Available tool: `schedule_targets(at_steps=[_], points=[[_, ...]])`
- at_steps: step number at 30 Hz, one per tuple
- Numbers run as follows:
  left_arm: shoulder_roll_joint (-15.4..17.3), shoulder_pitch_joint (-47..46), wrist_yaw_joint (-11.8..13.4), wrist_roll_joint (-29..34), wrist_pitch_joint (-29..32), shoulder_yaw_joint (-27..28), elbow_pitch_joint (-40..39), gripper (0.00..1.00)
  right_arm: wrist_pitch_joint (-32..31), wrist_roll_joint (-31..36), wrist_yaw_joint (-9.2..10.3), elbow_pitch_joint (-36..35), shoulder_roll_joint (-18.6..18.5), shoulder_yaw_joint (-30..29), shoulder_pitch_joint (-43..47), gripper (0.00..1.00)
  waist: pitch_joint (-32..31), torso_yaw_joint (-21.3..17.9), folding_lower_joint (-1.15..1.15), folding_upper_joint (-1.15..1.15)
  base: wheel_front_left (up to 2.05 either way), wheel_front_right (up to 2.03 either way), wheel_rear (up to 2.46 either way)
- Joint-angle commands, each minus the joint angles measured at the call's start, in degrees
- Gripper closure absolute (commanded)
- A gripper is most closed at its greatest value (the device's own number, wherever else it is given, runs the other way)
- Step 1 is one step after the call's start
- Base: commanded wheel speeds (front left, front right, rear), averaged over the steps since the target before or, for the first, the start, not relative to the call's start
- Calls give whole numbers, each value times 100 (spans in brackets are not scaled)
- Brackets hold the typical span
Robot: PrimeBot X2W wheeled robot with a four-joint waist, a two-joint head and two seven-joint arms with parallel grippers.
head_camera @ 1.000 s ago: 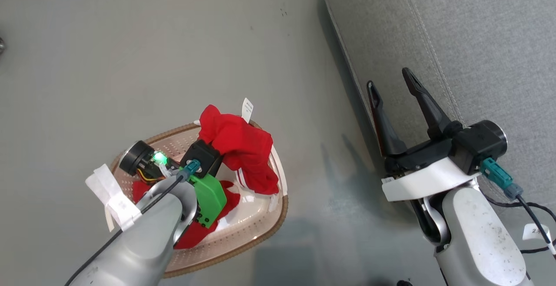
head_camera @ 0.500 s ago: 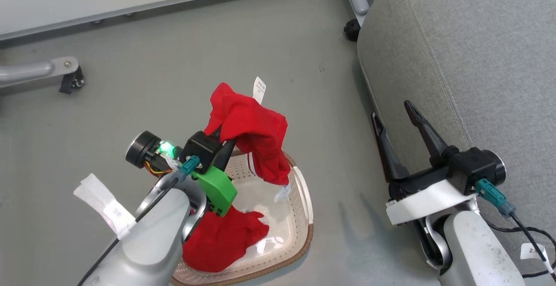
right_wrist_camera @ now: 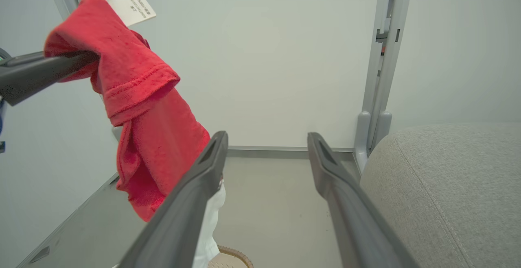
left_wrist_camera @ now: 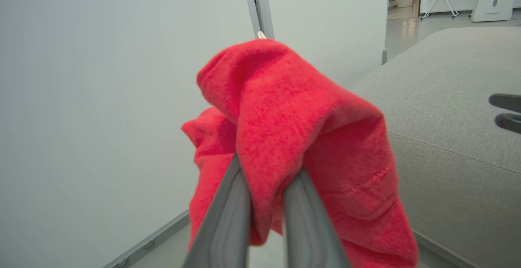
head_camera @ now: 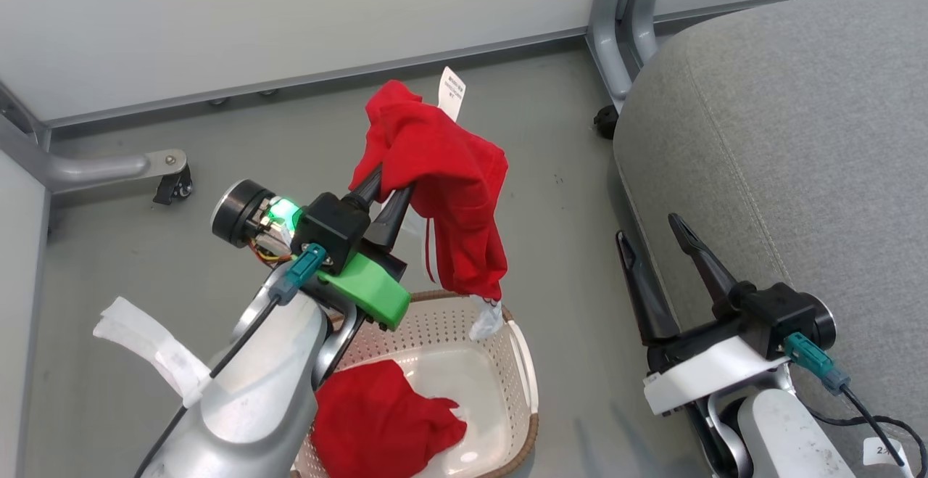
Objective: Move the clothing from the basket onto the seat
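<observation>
Head view: left tool [head_camera: 383, 191] angled upward, clamped on red garment [head_camera: 449, 188] seemingly clear of basket [head_camera: 464, 318]; right tool [head_camera: 647, 228] spread.

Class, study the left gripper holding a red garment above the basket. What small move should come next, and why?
Probably swing the left gripper toward the robot's right, carrying the red garment over the seat. The gripper is shut on the cloth, which hangs lifted above the basket, and the seat lies off to that side, so a sideways carry seems the natural step before releasing.
</observation>
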State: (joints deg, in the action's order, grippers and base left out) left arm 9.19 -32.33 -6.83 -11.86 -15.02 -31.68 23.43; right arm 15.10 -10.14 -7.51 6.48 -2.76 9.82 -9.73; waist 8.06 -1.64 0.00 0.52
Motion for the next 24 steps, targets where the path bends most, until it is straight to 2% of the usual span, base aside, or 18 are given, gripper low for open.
schedule_targets(at_steps=[1, 18, 24], points=[[-25, 71, -24, 43, -23, 24, -89, 100, 11, -37, 4, 2, -23, 10, 97, 0, -137, 11, 0, -52, 0, 0, 0], [-67, -42, -66, 122, -23, -184, -704, 100, 10, -102, 4, -54, -22, 69, 251, 0, -249, -43, 0, -52, 0, 0, 0], [-60, -68, -70, 102, -23, -246, -748, 100, 11, -170, 4, -211, -22, 309, 153, 0, -189, -17, 0, -52, 0, 0, 0]])
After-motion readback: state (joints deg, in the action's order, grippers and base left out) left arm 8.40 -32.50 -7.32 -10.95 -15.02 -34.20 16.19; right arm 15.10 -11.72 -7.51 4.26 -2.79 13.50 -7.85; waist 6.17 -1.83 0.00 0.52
